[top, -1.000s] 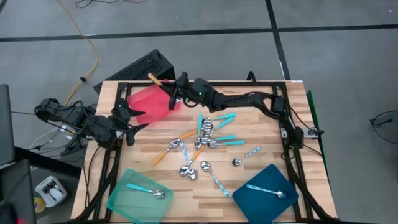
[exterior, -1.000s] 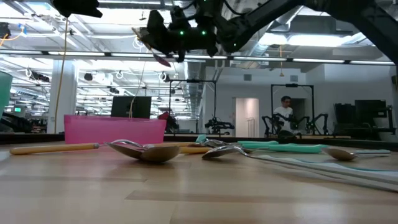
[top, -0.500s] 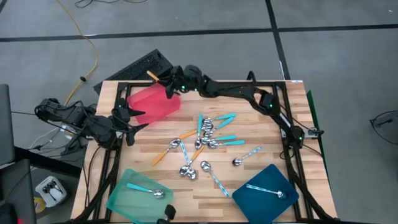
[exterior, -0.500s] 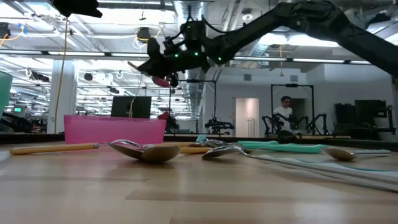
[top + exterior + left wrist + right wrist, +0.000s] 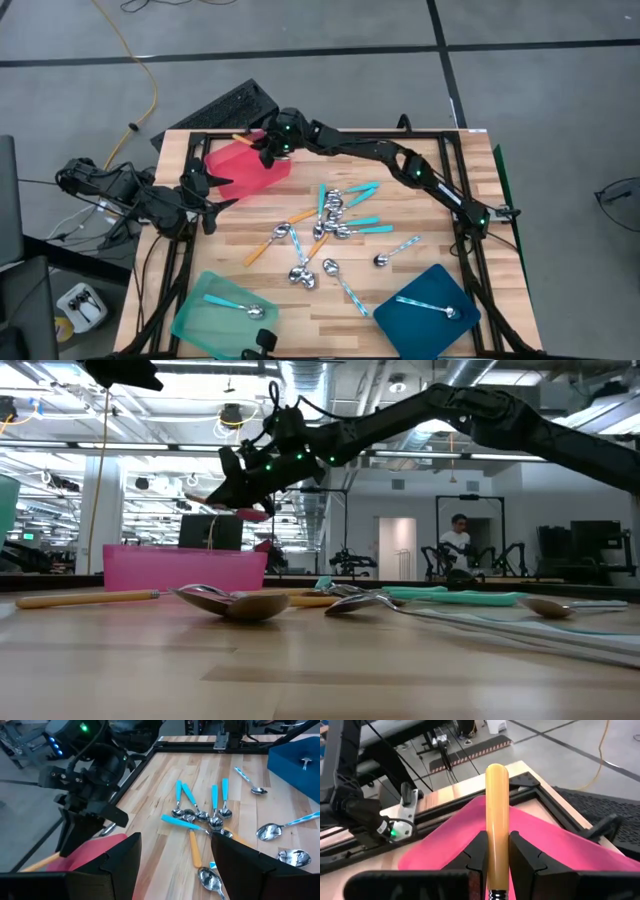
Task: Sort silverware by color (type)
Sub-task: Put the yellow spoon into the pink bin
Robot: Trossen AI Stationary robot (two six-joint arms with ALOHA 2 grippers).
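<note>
Orange-handled spoon [image 5: 497, 815] between dark fingers [image 5: 476, 854], pink-red tray [image 5: 243, 166], mint-green tray [image 5: 200, 317], dark-blue tray [image 5: 432, 318], turquoise-handled spoons [image 5: 362, 221], pale blue patterned spoon [image 5: 397, 250], light wood table [image 5: 400, 195].

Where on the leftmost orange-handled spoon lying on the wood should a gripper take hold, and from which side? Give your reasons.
Grip the orange spoon midway along its handle, coming straight down from above with the fingers across it. The handle lies flat and points away from the pile, so it is clear there, while its bowl sits close to other spoons.
</note>
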